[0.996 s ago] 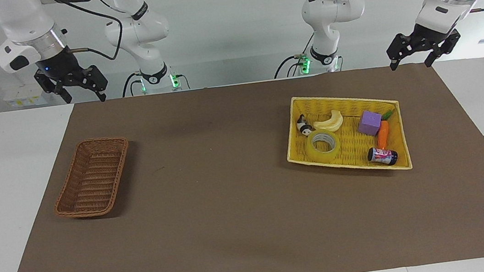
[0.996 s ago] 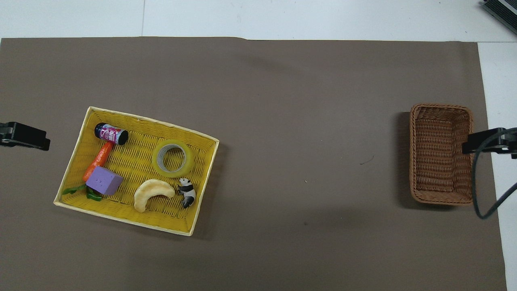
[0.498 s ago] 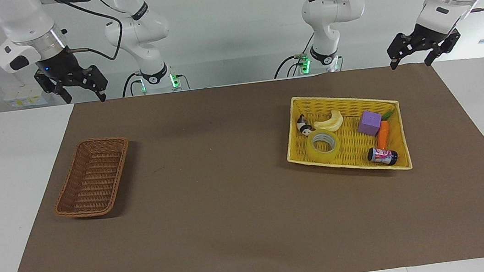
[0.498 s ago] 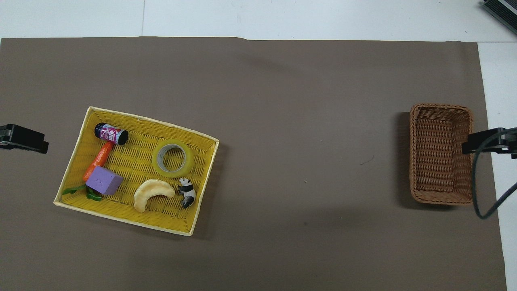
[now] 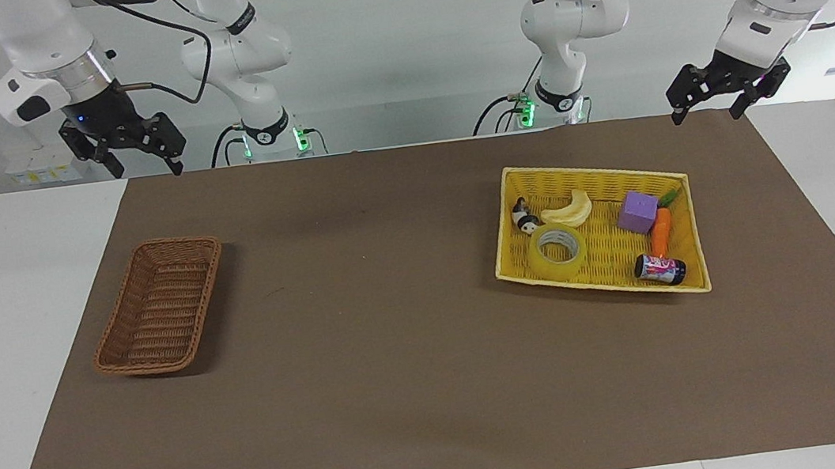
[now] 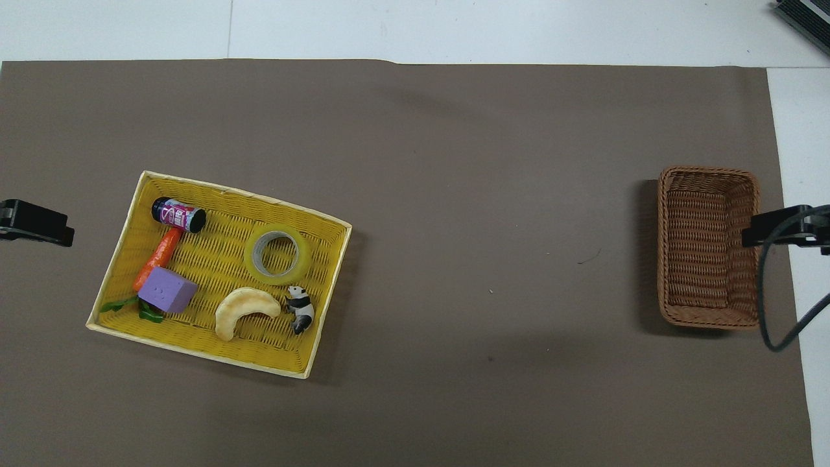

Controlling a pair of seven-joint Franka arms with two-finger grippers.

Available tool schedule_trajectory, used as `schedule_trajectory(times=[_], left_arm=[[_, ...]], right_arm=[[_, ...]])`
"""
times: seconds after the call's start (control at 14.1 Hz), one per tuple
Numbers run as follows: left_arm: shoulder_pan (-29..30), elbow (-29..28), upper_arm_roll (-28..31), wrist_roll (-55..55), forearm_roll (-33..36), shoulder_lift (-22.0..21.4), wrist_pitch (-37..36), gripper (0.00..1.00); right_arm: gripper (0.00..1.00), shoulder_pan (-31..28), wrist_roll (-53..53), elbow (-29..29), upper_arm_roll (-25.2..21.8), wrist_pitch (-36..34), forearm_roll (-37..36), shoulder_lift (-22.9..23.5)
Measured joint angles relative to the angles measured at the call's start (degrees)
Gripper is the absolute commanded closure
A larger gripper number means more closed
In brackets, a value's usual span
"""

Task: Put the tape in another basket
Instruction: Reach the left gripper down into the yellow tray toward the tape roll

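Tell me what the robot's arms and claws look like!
Both arms are smooth, rounded and white, with black rings at the joints and a silver band at the wrist. Black cables loop along them, and little green lights glow at their bases. The left gripper and the right gripper are black metal claws with two thin fingers each. A small blue light shines just above the right one.

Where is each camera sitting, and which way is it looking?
Facing view: high up across the table, looking at the robots; both arms show in part, the left gripper and right gripper raised near the robots' edge of the mat.
Overhead view: high above the robots' end, looking steeply down; only bits of the grippers show at the side edges.
Both views share the tape in the yellow basket and the brown basket, turned half around.
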Motion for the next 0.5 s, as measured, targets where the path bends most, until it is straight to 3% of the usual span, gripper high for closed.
schedule_trajectory(times=[0.5], left_arm=[[-2.8, -11.1, -0.9, 0.1, 0.0, 0.0, 13.8, 0.0]], right_arm=[[0.0, 0.0, 0.0, 0.0, 0.0, 0.0, 0.0, 0.0]])
